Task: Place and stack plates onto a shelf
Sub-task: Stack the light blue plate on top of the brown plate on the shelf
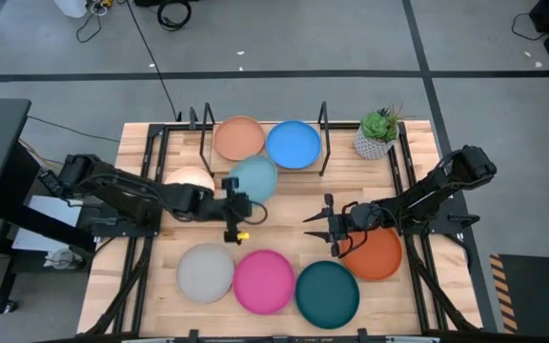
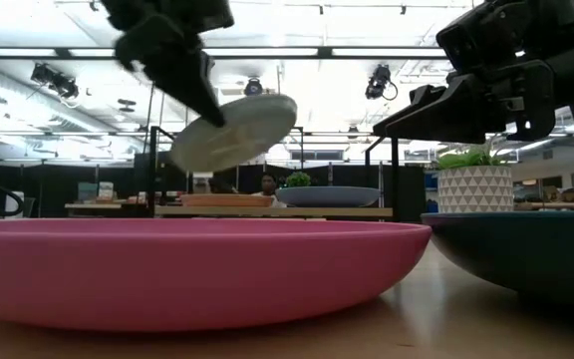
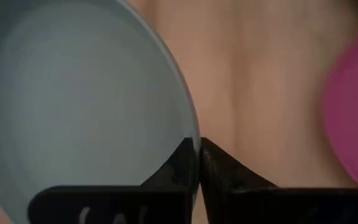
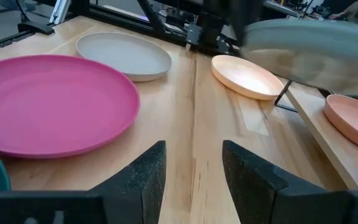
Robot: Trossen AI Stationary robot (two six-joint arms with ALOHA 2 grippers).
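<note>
My left gripper (image 1: 237, 202) is shut on the light blue plate (image 1: 254, 177), which hangs tilted in the air just in front of the shelf (image 1: 324, 134). A tan plate (image 1: 239, 138) and a blue plate (image 1: 293, 144) lie side by side on the shelf board. The peach plate (image 1: 188, 178) lies on the table under the left arm. My right gripper (image 1: 320, 232) is open above the table's middle, beside the orange plate (image 1: 377, 255). The grey (image 1: 205, 272), magenta (image 1: 264, 281) and dark teal (image 1: 327, 293) plates lie in a row along the near edge. My left gripper pinches the light blue plate's rim (image 3: 193, 138) between its two fingers (image 3: 178, 163), one above and one below the rim. The fingers come from the table's left. The plate is lifted clear and tilted (image 2: 232, 130), with nothing under it.
A small green potted plant (image 1: 377, 133) stands at the shelf's right end. Black shelf uprights (image 1: 208, 128) rise on either side of the shelf plates. Bare wood (image 4: 194, 118) lies between the near row of plates and the shelf.
</note>
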